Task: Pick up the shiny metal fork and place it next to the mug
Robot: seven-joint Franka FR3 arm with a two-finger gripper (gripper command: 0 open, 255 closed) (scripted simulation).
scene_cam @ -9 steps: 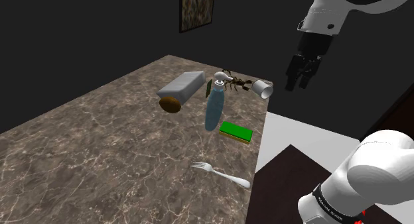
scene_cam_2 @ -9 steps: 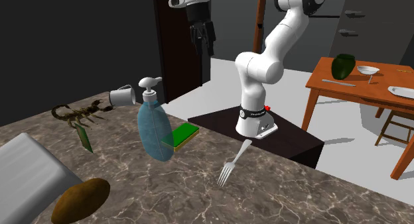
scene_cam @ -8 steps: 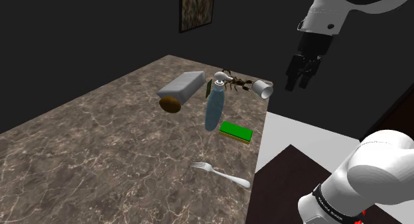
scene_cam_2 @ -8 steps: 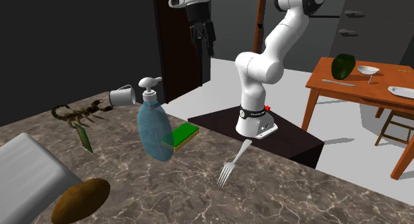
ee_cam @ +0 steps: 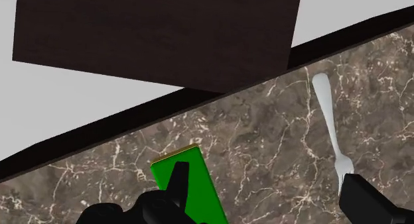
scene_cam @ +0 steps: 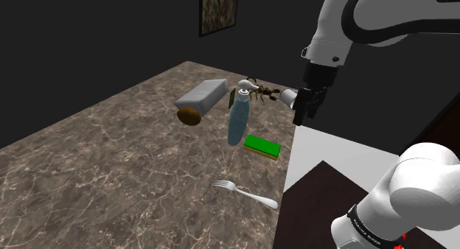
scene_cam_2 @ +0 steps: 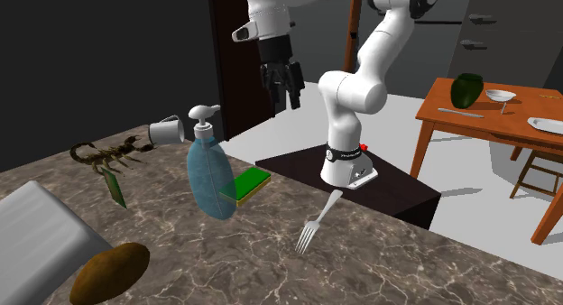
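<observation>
Shoulder view: the marbled brown desk (scene_cam: 110,166) bears one blue pump bottle (scene_cam: 238,121), one pale fork (scene_cam: 247,194) flat at its six o'clock, one green sponge (scene_cam: 263,146), one tipped white mug (scene_cam: 292,99). One black gripper (scene_cam: 300,120), spread wide, empty, hangs at the mug's five o'clock.

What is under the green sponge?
The green sponge lies flat on the brown marbled counter, and only counter shows around its edges. The patch right beneath it is covered, so that part cannot be seen.
</observation>
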